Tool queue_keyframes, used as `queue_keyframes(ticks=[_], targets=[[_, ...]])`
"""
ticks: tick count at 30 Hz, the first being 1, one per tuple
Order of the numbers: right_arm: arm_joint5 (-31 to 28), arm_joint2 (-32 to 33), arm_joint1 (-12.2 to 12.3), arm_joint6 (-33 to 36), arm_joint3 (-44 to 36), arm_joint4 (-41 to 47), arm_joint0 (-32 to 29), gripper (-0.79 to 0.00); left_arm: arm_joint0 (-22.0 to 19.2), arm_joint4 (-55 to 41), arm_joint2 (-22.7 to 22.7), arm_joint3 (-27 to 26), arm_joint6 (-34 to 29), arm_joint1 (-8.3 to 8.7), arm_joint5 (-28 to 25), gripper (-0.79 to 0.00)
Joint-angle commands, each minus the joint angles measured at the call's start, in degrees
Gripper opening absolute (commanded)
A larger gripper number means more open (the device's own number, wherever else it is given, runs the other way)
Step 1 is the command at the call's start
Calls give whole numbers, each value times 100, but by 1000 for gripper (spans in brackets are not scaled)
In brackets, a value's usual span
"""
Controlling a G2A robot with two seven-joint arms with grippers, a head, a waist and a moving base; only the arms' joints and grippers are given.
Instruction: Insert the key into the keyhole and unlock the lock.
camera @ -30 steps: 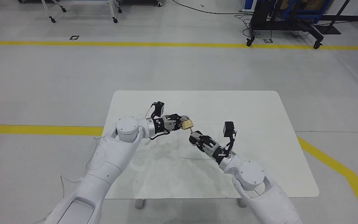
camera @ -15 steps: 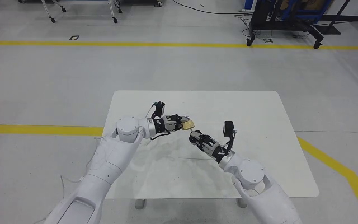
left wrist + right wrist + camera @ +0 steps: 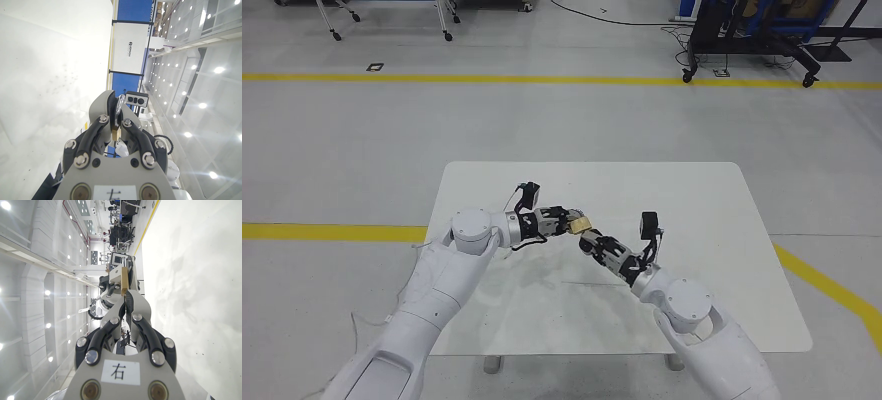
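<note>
My left gripper [image 3: 570, 222] is shut on a brass padlock [image 3: 581, 223] and holds it in the air over the middle of the white table [image 3: 692, 200]. In the left wrist view the lock's brass body [image 3: 116, 133] and silver shackle [image 3: 120, 106] sit between the fingers. My right gripper [image 3: 590, 237] is just below and right of the lock, shut on the key. In the right wrist view the right gripper [image 3: 125, 297] touches the end of the lock [image 3: 124, 280]. The key is almost wholly hidden between the pads [image 3: 129, 300], so its depth in the keyhole cannot be told.
The tabletop around the grippers is bare white, with faint smudges. Its far edge [image 3: 592, 164] and right edge [image 3: 777, 260] lie well away from the arms. Yellow floor lines [image 3: 342, 231] run beyond the table.
My right gripper has moved a little towards the lock, closing the gap until it meets the lock's end. The left gripper and lock have barely shifted.
</note>
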Motion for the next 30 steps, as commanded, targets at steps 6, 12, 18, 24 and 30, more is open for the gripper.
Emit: queue_keyframes(ticks=[6, 12, 18, 24, 30], targets=[[10, -38, -21, 68, 93, 51, 89, 0, -21, -47, -21, 37, -1, -1, 7, -785], [-97, 105, 3, 115, -102, 40, -84, 0, -36, -121, -72, 59, 43, 2, 28, -785], [-109, 136, 10, 120, -133, 16, -112, 0, -33, -172, -125, 56, 26, 14, 19, -785], [-109, 136, 10, 120, -133, 16, -112, 0, -13, -402, -174, 55, -40, 4, -12, -785], [-85, 261, 14, 477, -81, 551, -137, 0, 15, -448, -230, 28, 1, 11, -224, -785]])
